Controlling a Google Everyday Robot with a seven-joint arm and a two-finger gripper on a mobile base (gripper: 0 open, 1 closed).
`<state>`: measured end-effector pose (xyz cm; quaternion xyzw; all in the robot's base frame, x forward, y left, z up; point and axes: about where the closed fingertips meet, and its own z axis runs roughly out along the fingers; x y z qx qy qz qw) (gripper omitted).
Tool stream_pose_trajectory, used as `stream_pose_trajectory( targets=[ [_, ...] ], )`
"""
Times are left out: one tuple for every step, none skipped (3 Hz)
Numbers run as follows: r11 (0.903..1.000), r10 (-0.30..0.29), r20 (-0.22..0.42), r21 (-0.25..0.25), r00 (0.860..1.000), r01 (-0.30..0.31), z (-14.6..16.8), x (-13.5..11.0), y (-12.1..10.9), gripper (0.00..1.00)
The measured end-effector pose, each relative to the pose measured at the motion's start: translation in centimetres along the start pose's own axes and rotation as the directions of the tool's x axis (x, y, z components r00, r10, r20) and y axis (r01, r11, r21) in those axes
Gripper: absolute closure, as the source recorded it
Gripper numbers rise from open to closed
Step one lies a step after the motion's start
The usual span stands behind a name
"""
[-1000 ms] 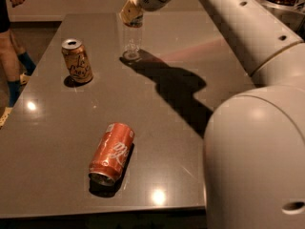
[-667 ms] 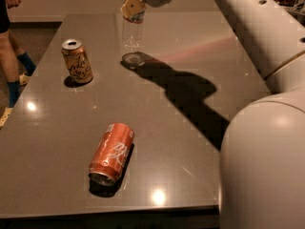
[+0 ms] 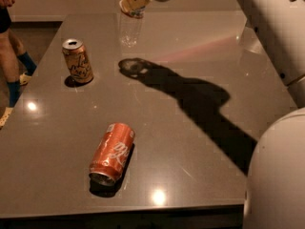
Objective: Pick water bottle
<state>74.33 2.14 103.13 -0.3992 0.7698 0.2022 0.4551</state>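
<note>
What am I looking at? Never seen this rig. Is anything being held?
This is a single camera view looking down at a dark table. The white shapes on the right are a mobile robot's one arm. Its end effector, at the table's far end, is closed on the top of a clear water bottle. The bottle hangs apart from its shadow, off the surface. On the table are an upright can and an orange can on its side. A person's legs show at the left.
</note>
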Motion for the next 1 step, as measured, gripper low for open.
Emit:
stream_pose_trajectory(
  targets=[
    [1.0, -0.001, 0.001, -0.002, 1.0, 0.001, -0.06, 0.0, 0.04, 1.0]
  ],
)
